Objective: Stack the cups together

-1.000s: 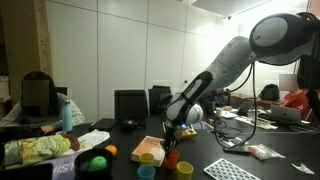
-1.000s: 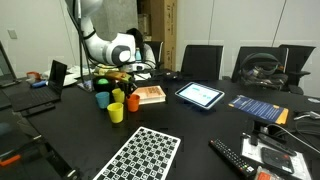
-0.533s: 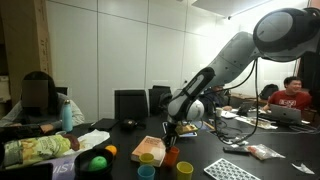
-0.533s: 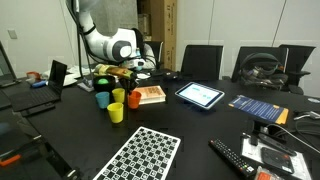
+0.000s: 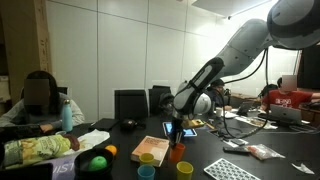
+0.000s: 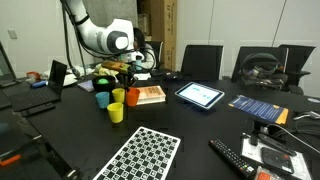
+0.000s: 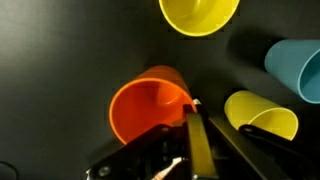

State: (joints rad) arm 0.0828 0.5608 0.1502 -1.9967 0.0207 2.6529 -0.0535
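Standing far L in an exterior view, a teal bottle (image 5: 67, 113) is on the dark bench (image 5: 290, 168), w/ a green ball (image 5: 98, 162) and an orange ball (image 5: 110, 150) to its R, nearer the camera. Next R is a book (image 5: 152, 148), w/ a yellow cup (image 5: 148, 158) just in front and a light blue cup (image 5: 147, 171) by the bottom edge. Then the tool (image 5: 178, 138), pointing down, pinched narrowly on the rim of the orange cup (image 5: 178, 152); can't tell if the cup is clear of the bench. A yellow cup (image 5: 185, 169) is just beside it, and a checkered sheet (image 5: 232, 171) lies further R. Wrist view, L to R: the orange cup (image 7: 150, 105) w/ one thin finger (image 7: 190, 135) across its R rim, a yellow cup at top, a second yellowish cup (image 7: 262, 115) low R, and the light blue cup (image 7: 300, 70) at the R edge, none touching the orange one.
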